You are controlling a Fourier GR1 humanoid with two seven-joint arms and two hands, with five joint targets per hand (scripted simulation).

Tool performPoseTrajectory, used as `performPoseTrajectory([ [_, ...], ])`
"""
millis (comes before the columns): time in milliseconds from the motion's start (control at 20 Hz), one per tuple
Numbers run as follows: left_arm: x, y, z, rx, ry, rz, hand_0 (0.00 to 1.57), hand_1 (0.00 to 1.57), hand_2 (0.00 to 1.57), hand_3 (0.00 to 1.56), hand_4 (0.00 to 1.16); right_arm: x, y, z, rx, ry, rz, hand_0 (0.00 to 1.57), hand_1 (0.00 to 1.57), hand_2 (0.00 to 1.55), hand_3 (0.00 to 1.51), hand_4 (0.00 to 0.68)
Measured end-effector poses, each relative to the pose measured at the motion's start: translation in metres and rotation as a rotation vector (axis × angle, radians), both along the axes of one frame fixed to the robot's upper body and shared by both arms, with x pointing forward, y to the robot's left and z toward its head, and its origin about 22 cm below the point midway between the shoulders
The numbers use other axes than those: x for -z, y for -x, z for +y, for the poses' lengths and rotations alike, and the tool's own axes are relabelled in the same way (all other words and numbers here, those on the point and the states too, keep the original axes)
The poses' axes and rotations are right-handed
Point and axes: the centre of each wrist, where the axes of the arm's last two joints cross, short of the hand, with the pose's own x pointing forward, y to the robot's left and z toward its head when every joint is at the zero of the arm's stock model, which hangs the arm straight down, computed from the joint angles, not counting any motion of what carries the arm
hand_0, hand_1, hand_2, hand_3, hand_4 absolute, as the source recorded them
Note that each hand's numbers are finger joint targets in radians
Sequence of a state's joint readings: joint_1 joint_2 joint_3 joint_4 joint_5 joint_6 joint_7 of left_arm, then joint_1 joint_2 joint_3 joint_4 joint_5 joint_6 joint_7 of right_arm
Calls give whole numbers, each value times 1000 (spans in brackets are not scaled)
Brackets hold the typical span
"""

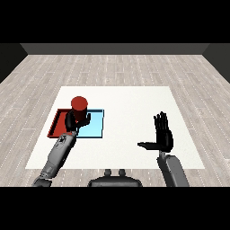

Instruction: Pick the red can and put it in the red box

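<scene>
The left hand (72, 120) is curled round the red can (79, 108), upright above the junction of the red tray (55, 126) and blue tray (94, 128). The right hand (163, 135), at 4 o'clock on the worktop (130, 103), is open and holds nothing.

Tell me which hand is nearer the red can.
Left. The left hand is curled round the red can above the trays; the right hand hangs open far off at the table's right side.

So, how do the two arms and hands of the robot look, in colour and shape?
Both forearms are grey and roughly cylindrical, widening toward the elbow. The left grey forearm carries small red and dark markings near the wrist. The right grey forearm looks plain. The black left hand and the black right hand have slender fingers and a thumb. No cables show.
</scene>
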State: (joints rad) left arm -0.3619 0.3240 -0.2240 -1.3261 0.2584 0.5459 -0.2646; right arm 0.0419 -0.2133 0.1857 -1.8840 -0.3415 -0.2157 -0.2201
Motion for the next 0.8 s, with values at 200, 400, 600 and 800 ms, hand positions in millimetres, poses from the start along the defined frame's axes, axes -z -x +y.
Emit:
performPoseTrajectory([
  [200,2,-10,53,-98,-120,86,1571,1571,1550,1488,1112,10,4,-4,10,-9,21,0,0,0,0,0],
  [400,18,-16,94,-189,-218,247,1571,1571,1556,1485,1050,20,-3,-9,31,-9,44,0,0,0,0,0],
  [600,41,-16,127,-276,-292,423,1571,1571,1525,1416,1002,29,-9,-10,39,-2,51,0,0,0,0,0],
  [800,61,-15,150,-362,-368,602,1063,1063,978,616,821,35,-11,-16,48,-5,49,0,0,0,0,0],
])
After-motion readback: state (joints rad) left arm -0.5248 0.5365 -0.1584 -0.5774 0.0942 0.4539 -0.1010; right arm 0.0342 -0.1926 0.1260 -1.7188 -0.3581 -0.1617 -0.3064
